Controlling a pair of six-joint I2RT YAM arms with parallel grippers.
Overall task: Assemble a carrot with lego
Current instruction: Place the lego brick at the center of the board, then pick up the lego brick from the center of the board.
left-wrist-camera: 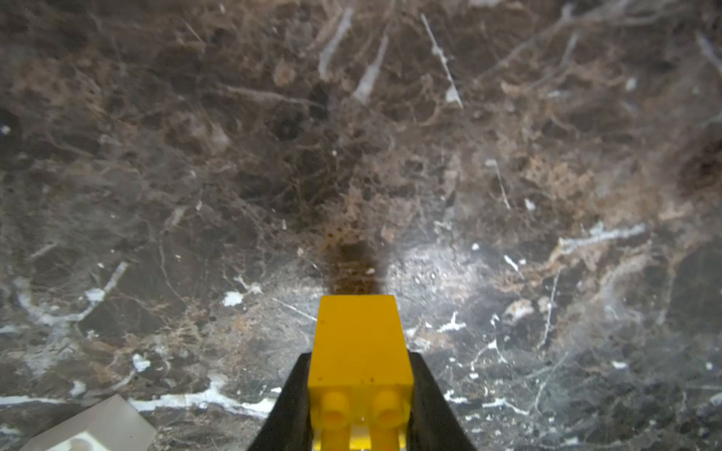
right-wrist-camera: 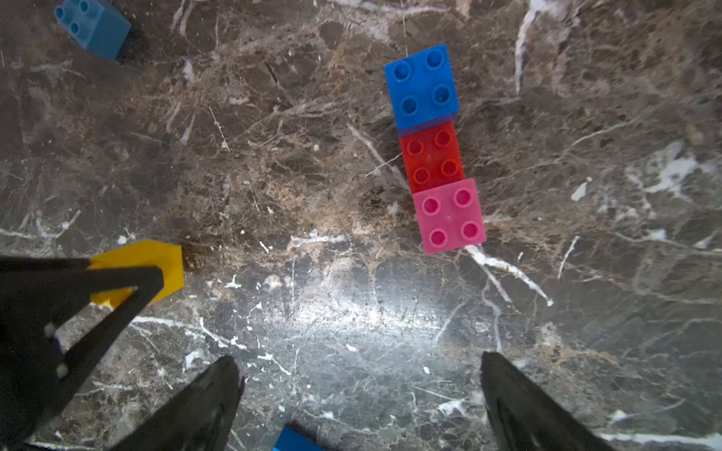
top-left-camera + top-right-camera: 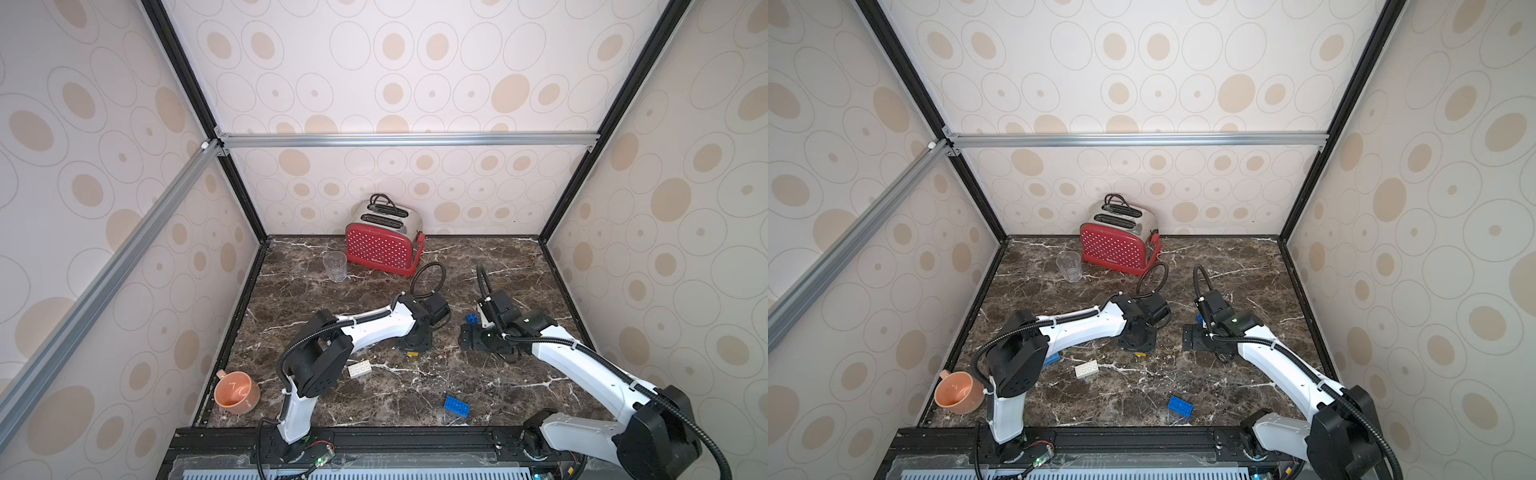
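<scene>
Left wrist: yellow brick (image 1: 359, 336) is clamped by the left gripper (image 1: 359, 355). Blue-red-pink stack (image 2: 431, 156) is shown whole only by right wrist; right gripper (image 2: 359, 357) is spread wide, empty. Lettering on the mid-frame toaster (image 3: 380, 251) is unreadable.

Yellow brick (image 1: 359, 351): small, two studs showing, clamped between the jaws of the left tool (image 1: 359, 367).
Red brick (image 2: 431, 156): long, flat on the worktop (image 2: 312, 312), studs up.
Blue square brick (image 2: 422, 84): pressed onto one end of the red brick.
Pink brick (image 2: 449, 216): square, on the red brick's other end.
Pale blue brick (image 2: 93, 27): alone, well apart from that stack.
White brick (image 3: 360, 368): flat, studs up.
Long blue brick (image 3: 456, 405): near the worktop's front edge.
</scene>
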